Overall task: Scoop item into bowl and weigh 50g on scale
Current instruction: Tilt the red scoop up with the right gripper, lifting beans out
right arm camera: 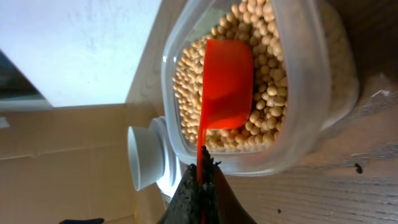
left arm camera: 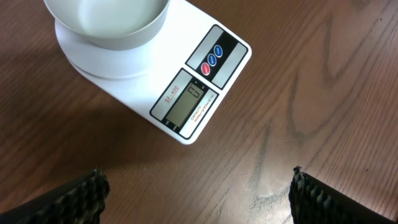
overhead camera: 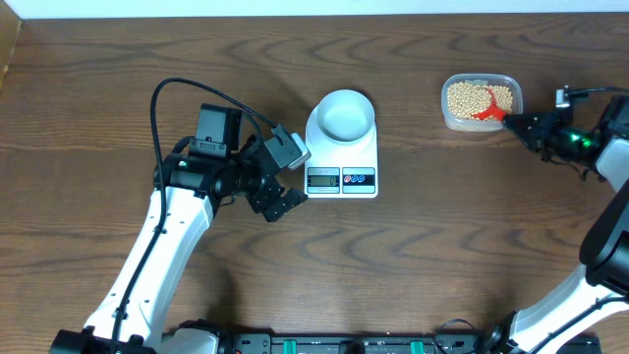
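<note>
Left tool: jaws wide, holding nothing, just left of scale display end, overhead frame centre. Bowl sits on scale's upper end, spanning its width. Right tool: clamped on red scoop handle; scoop head past tub rim, over beans, upper right. Wide stretch of table between scale and tub.

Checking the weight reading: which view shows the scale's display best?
Left wrist: the display sits close and large, and reads 0. Overhead shows it only as a tiny grey panel on the scale. Right wrist does not show it.
</note>
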`<state>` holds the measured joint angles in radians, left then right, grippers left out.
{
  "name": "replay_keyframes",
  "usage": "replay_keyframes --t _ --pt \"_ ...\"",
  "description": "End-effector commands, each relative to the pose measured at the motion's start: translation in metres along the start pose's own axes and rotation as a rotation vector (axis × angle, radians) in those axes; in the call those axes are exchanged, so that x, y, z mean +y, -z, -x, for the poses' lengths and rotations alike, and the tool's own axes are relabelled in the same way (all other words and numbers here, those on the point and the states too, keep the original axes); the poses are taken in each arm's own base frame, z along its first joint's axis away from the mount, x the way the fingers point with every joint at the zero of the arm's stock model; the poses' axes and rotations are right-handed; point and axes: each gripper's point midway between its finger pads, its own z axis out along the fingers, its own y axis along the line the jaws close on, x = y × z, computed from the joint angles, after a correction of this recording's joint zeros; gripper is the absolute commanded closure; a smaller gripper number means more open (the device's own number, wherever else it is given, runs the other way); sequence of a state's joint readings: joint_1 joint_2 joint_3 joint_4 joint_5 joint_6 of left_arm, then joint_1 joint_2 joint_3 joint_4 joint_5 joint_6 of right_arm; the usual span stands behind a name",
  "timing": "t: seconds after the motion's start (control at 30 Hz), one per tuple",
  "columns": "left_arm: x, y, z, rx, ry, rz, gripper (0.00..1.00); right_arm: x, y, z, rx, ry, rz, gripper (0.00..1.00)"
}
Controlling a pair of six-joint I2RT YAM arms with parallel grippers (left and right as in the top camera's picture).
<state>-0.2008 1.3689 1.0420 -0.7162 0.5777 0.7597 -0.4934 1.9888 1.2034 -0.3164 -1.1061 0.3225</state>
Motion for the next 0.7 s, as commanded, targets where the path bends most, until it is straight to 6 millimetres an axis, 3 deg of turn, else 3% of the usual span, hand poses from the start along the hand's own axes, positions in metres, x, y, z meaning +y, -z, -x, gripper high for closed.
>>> replay_keyframes --t 0.0,0.67 --pt "0.002 0.005 0.009 -0.023 -0.015 0.004 0.05 0.011 0.010 0.002 0.004 0.028 0.097 0.99" --pt "0.002 0.005 0.009 -0.023 -0.015 0.004 0.05 0.016 0.027 0.005 -0.013 0.041 0.166 0.99"
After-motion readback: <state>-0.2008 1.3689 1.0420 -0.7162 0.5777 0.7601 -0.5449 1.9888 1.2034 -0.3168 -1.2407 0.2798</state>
